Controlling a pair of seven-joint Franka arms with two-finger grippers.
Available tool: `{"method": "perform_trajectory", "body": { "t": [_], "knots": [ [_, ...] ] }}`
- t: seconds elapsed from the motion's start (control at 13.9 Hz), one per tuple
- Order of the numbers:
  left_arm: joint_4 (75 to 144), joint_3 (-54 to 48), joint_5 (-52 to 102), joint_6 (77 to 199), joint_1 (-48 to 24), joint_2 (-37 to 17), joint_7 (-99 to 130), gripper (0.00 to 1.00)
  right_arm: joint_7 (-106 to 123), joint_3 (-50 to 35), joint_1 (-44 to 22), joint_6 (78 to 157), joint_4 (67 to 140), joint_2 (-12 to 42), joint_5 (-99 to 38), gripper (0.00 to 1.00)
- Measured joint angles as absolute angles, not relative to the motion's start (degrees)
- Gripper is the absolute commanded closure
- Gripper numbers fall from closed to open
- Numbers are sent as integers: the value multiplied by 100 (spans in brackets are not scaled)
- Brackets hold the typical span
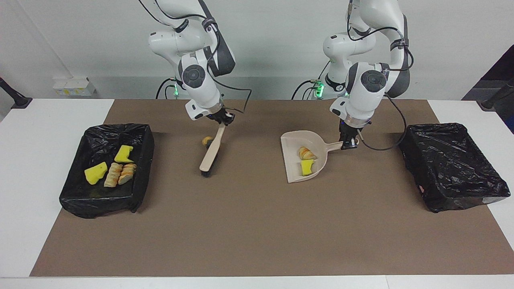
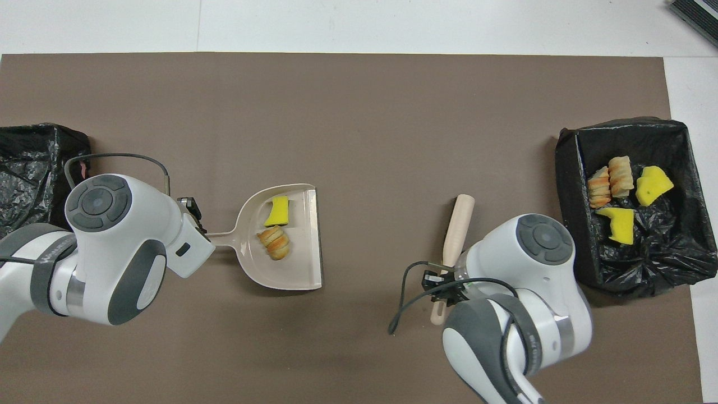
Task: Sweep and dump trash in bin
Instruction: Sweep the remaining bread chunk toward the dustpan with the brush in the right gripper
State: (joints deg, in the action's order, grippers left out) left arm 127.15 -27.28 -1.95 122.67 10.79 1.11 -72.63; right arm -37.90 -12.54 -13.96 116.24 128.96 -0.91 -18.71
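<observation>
A: The lined bin at the right arm's end of the table holds 4 scraps. The right tool, clamped on the brush, has it angled beside 1 bread lump.

B: The left tool grips the dustpan handle; 2 trash pieces ride inside. Best sweep low and straight toward the pan's lip, pan pressed flat.
</observation>
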Motion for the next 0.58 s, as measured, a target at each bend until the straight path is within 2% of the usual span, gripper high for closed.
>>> {"method": "perform_trajectory", "body": {
  "t": [0.22, 0.36, 0.58],
  "knots": [
    [12715, -2728, -195, 12266, 1079, 111, -7258, 100, -4331, -1263, -1572, 10943, 12038, 248, -1899, 100],
    [12715, -2728, -194, 12264, 1079, 111, -7256, 100, -4334, -1203, -1418, 10229, 11582, 183, -1799, 100],
    [12715, -2733, -191, 12247, 1078, 111, -7190, 100, -4334, -1188, -1312, 9344, 11461, -69, -1210, 100]
  ]
}}
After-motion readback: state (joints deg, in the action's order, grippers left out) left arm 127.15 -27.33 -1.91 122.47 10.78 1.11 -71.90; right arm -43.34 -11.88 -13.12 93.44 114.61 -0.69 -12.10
